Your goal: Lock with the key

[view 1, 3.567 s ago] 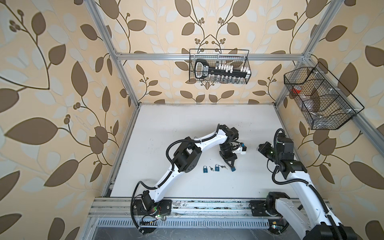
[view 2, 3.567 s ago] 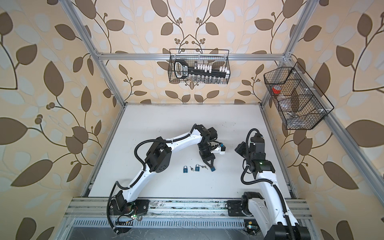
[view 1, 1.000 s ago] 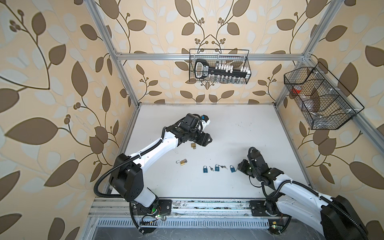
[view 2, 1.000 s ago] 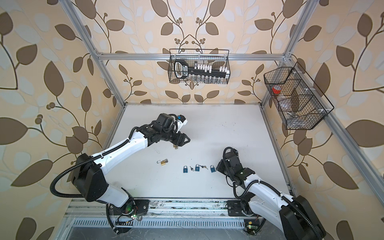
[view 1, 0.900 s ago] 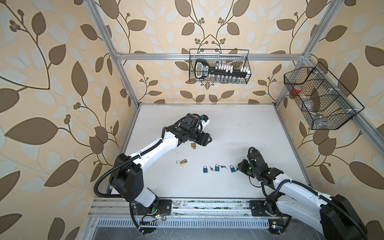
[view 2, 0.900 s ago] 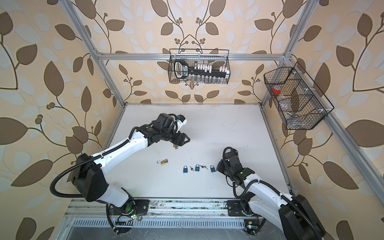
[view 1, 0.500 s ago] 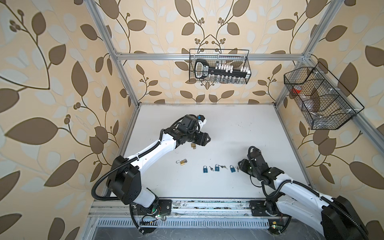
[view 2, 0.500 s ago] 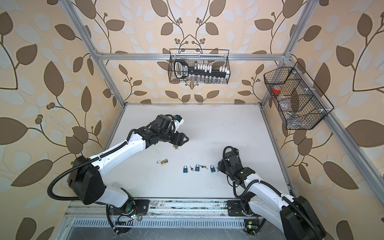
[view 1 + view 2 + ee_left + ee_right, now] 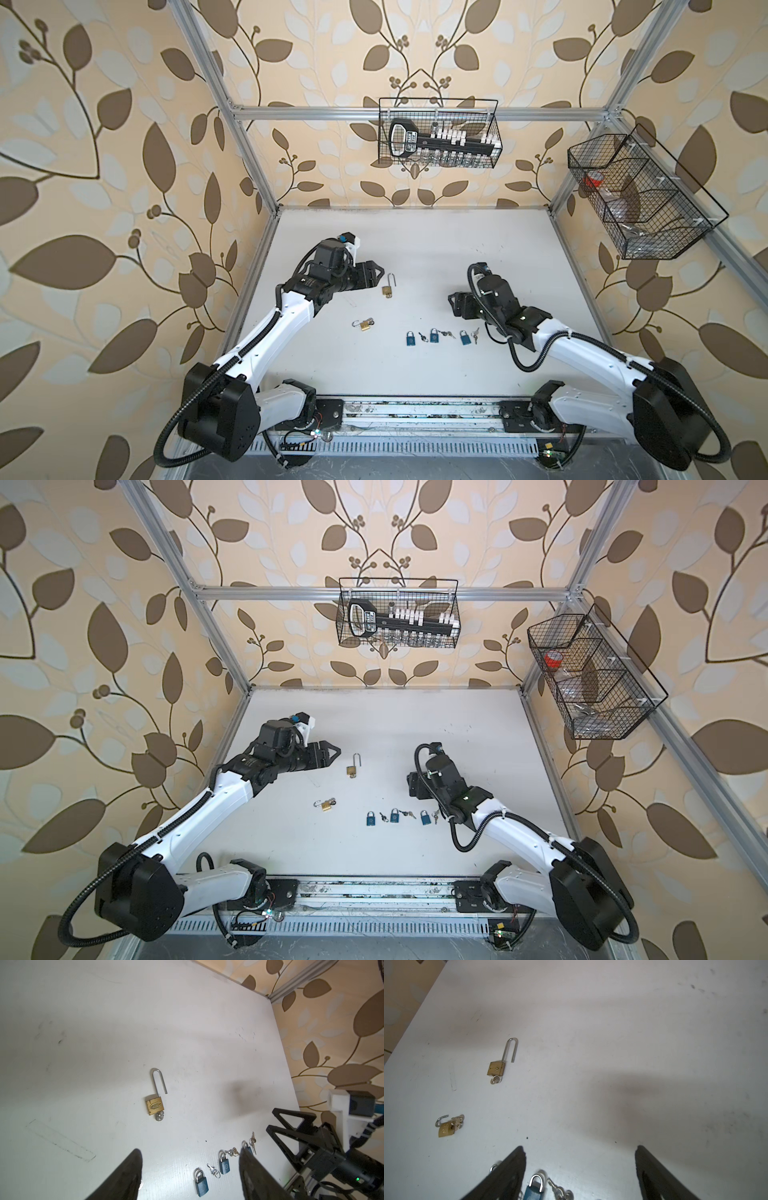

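White tabletop (image 9: 415, 241) inside an aluminium-framed cell with leaf-patterned walls.

**Left gripper** (image 9: 374, 274): the jaws are spread wide and hold nothing. In the left wrist view its two dark fingers (image 9: 128, 1176) stand apart with blue padlocks and keys on the table in view between them. It is poised just beside the long-shackle brass padlock (image 9: 387, 289) and is not touching it. That padlock lies flat near the table's middle. Its shackle is lifted clear of the body, and a key (image 9: 159, 1121) is seated in its base.

**Right gripper** (image 9: 453, 303): the jaws are likewise parted and grip nothing. In the right wrist view the nearest blue padlock (image 9: 534, 1192) lies on the table in the gap between the fingers (image 9: 508, 1174), unclamped.

Both top views show three blue padlocks (image 9: 433, 336) in a row toward the front edge, shackles seated, with loose keys (image 9: 446, 333) lying beside them. To the left of the row lies a small brass padlock (image 9: 365, 325), with its shackle swung open and a key at its body.

A wire basket (image 9: 436, 99) hangs on the back wall, and a second basket (image 9: 665, 243) hangs on the right-hand wall.
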Tool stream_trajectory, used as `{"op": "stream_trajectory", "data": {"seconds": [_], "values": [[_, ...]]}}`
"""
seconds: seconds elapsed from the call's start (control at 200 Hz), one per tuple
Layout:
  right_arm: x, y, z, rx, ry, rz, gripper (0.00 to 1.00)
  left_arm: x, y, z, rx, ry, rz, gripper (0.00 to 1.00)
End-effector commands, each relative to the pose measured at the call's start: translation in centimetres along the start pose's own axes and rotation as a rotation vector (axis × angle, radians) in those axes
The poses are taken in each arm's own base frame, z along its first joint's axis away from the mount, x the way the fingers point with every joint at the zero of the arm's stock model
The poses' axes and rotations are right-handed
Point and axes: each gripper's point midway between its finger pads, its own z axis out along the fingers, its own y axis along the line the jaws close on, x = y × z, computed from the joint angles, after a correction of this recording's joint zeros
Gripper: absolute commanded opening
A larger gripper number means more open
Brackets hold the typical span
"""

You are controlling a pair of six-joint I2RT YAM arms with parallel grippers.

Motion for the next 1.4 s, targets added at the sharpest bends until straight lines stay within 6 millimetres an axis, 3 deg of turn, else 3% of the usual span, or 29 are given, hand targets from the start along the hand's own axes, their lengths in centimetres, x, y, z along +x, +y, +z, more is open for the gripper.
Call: {"op": "stream_trajectory", "data": {"seconds": [0.0,0.14,0.265,0.395,0.49,0.57,0.65,0.705,0.805,1.0,1.095,1.18,1.4], "values": [[-1.1,4.2,1.2,-0.040,-0.013,-0.073,0.74,-1.1,1.2,-1.8,0.056,-0.060,-0.150,0.74],[0.0,9.8,4.3,-0.073,0.089,-0.098,0.70,-1.9,5.0,-3.8,0.059,-0.106,-0.312,0.75],[1.1,12.3,7.2,-0.032,0.168,-0.124,0.64,-2.4,7.8,-5.5,0.028,-0.131,-0.392,0.75],[2.5,14.8,9.8,-0.030,0.263,-0.176,0.60,-2.8,9.1,-6.8,0.013,-0.163,-0.429,0.75],[3.8,18.4,9.6,-0.139,0.284,-0.309,0.58,-2.8,10.1,-7.3,-0.002,-0.178,-0.464,0.75],[5.3,22.1,8.7,-0.340,0.291,-0.467,0.56,-2.6,10.8,-7.6,-0.006,-0.190,-0.495,0.75],[6.1,24.1,8.1,-0.499,0.283,-0.620,0.59,-2.6,11.2,-7.7,-0.002,-0.203,-0.518,0.75],[5.9,24.4,8.3,-0.521,0.250,-0.713,0.65,-2.6,11.4,-7.7,0.003,-0.213,-0.533,0.75],[4.7,24.7,8.8,-0.546,0.164,-0.833,0.68,-2.6,11.7,-8.0,0.010,-0.227,-0.556,0.74],[5.0,26.1,7.3,-0.880,0.036,-1.100,0.70,-2.4,11.5,-8.6,0.008,-0.237,-0.564,0.74],[5.6,25.8,7.0,-1.046,0.078,-1.164,0.67,-2.3,11.5,-9.1,0.004,-0.245,-0.573,0.74],[6.5,25.3,7.6,-1.066,0.101,-1.263,0.64,-2.0,11.2,-9.3,0.018,-0.250,-0.589,0.74],[7.7,25.1,9.4,-1.089,0.155,-1.309,0.55,-1.2,10.4,-10.2,0.006,-0.251,-0.559,0.74]]}}
